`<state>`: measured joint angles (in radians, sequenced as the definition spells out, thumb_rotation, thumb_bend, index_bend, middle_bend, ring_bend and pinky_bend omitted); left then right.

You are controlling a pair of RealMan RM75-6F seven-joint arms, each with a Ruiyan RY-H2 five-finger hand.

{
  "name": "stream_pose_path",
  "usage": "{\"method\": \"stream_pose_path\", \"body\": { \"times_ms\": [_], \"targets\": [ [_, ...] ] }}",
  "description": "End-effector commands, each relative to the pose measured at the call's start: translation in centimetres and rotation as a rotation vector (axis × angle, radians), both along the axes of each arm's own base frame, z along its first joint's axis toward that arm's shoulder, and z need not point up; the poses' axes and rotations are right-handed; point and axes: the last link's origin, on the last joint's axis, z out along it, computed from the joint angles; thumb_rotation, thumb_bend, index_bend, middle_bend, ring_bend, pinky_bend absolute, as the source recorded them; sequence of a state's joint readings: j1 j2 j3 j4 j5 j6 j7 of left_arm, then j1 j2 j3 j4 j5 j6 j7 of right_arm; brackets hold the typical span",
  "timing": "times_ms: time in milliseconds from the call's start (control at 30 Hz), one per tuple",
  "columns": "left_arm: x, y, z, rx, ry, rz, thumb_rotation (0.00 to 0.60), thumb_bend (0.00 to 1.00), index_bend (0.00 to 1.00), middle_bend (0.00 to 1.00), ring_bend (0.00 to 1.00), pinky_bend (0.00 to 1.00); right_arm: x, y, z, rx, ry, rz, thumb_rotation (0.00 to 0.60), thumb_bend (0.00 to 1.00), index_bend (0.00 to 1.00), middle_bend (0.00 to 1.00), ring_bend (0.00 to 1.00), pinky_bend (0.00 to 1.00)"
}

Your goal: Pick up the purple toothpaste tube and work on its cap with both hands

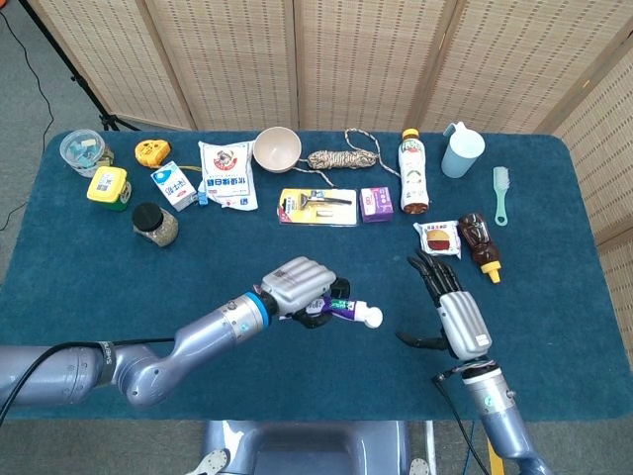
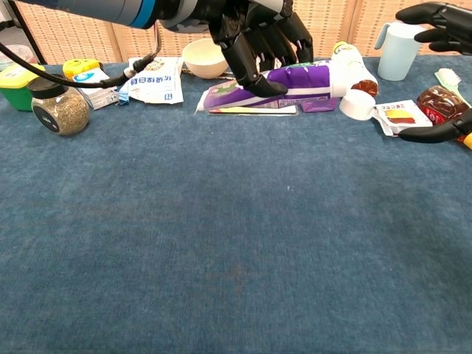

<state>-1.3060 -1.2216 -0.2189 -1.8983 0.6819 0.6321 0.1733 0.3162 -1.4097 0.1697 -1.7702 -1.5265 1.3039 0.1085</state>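
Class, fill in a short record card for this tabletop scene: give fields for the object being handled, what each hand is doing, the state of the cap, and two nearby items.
Object handled: purple toothpaste tube, lifted off the blue table
Left hand: grips the tube body
Right hand: fingers spread, holding nothing, apart from the tube
Cap: white, flipped open, pointing toward the right hand
Nearby items: snack packet; brown sauce bottle
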Motion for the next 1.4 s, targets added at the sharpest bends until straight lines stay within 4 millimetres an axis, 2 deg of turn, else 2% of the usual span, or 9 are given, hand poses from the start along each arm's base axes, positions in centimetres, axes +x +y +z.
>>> {"method": "stream_pose_path", "body": {
  "times_ms": [33,633,1400],
  "targets": [
    [0.4,0.1,-0.2,0.000,-0.007,0.008,0.600,1.00,0.55,0.50,0.50,0.53,0.3,-0.4,-0.3,0.000,-0.005,0.005,0.600,0.00,0.00,0.00,0.00,0.00],
    [1.7,0.5,-1.4,-0.005,-0.025,0.049,0.600,1.00,0.55,0.50,0.50,0.53,2.2,-1.7,-1.4,-0.004,-0.072,0.012,0.600,0.00,0.00,0.00,0.00,0.00],
    [2.2,0.7,-1.8,-0.025,-0.044,0.082,0.600,1.00,0.55,0.50,0.50,0.53,1.9,-2.3,-2.1,0.008,-0.114,-0.017,0.600,0.00,0.00,0.00,0.00,0.00]
  ]
}}
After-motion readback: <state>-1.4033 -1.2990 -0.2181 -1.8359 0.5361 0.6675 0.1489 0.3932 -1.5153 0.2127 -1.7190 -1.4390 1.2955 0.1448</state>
